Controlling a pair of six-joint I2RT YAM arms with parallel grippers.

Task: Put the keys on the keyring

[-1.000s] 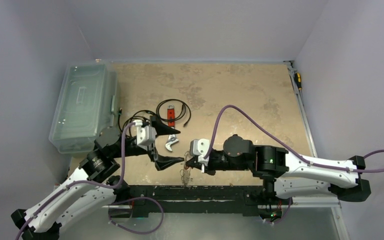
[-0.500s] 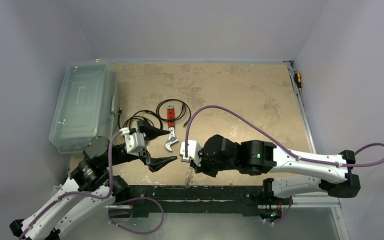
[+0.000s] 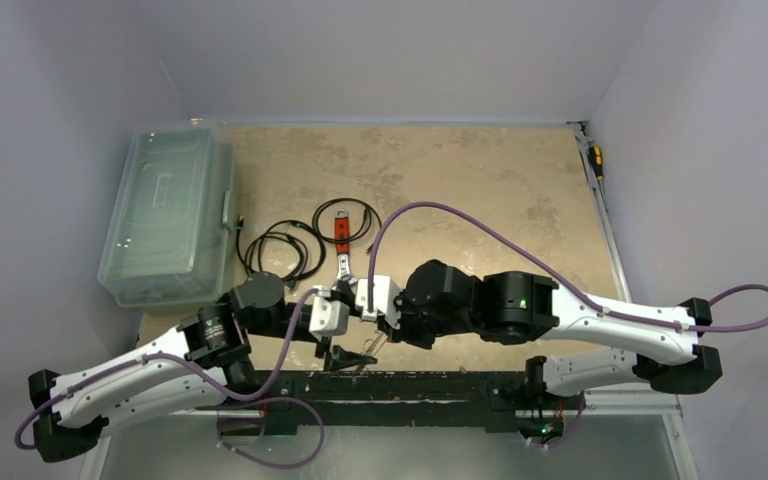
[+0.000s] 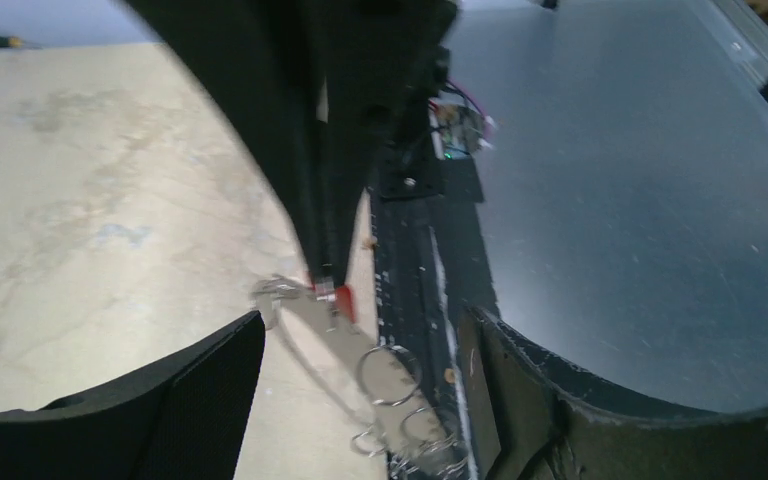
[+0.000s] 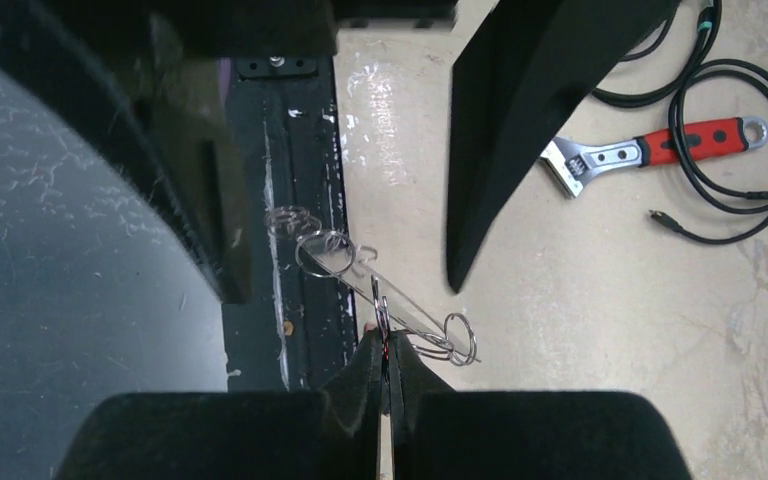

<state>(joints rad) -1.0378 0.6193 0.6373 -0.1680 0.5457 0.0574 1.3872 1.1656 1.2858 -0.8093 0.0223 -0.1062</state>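
Grips keyring (image 5: 405,308) tight in right gripper (image 5: 385,352), between spread fingers of empty left gripper (image 4: 360,330). Reaches both arms inward, wrists meeting in mid-air over table's (image 3: 460,180) near edge.

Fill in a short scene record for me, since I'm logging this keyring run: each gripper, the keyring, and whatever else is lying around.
right gripper: jaws shut on the keyring
left gripper: jaws open, one on either side of the keyring
keyring: long clear flat strip with small rings on it
elsewhere: red-handled wrench, black cables, clear bin
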